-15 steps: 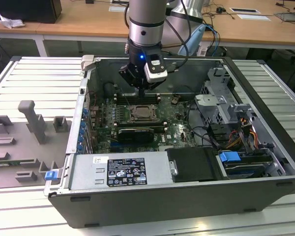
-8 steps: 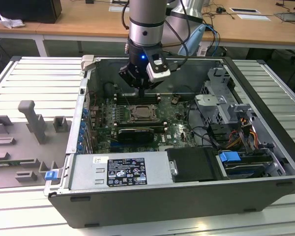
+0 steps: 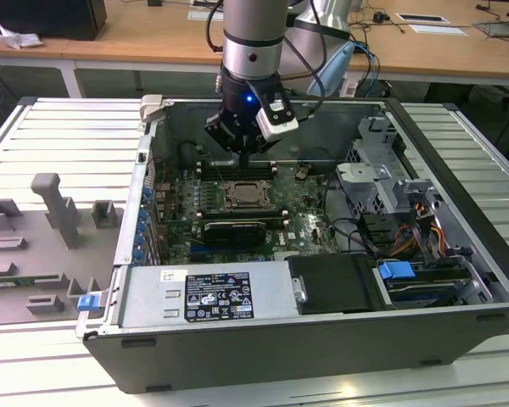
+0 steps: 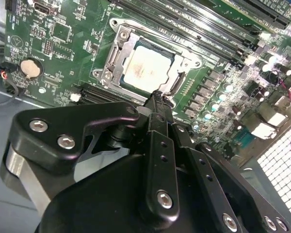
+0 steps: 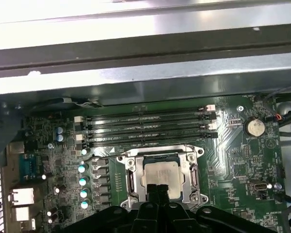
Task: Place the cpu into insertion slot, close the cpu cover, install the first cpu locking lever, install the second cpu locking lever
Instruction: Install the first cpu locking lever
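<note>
Green motherboard (image 5: 242,160) fills the open case; the socket (image 5: 161,177) already holds the chip (image 4: 146,68), cover (image 4: 117,53) seemingly down over it. Tool (image 4: 157,94) hovers just above, fingers together, carrying nothing; levers hard to judge.

Pale silver cpu (image 4: 146,69), green motherboard (image 4: 63,43), black gripper (image 4: 157,99).

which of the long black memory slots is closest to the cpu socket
The long black memory slot at the edge of the bank, directly bordering the silvery metal-framed cpu socket; the other slots lie farther off.
</note>
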Tool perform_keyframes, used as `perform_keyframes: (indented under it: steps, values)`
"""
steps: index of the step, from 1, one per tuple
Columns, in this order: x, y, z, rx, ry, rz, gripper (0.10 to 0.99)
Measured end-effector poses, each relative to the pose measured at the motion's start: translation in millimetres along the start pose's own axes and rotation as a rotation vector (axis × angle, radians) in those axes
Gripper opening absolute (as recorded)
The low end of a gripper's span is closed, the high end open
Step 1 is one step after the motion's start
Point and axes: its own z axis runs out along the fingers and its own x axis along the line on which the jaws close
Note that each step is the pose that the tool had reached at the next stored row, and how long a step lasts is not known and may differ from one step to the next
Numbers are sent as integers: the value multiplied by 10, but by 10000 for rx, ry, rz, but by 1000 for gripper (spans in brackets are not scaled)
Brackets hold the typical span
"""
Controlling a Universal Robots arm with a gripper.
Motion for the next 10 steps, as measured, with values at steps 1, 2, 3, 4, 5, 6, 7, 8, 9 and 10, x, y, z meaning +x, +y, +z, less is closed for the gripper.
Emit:
perform_keyframes:
  steps: [1,2,3,4,5,6,7,8,9,10]
  values:
    - [0,0,0,1,6,-135,106]
    - [0,0,0,2,11,-274,106]
    - [0,0,0,3,15,-378,106]
    - [0,0,0,4,20,-481,106]
    - [0,0,0,6,28,-690,106]
    - [0,0,0,8,38,-947,106]
    - [0,0,0,10,46,-1148,106]
    - [0,0,0,13,58,-1446,106]
    - [0,0,0,15,68,-1685,106]
    - [0,0,0,16,73,-1810,106]
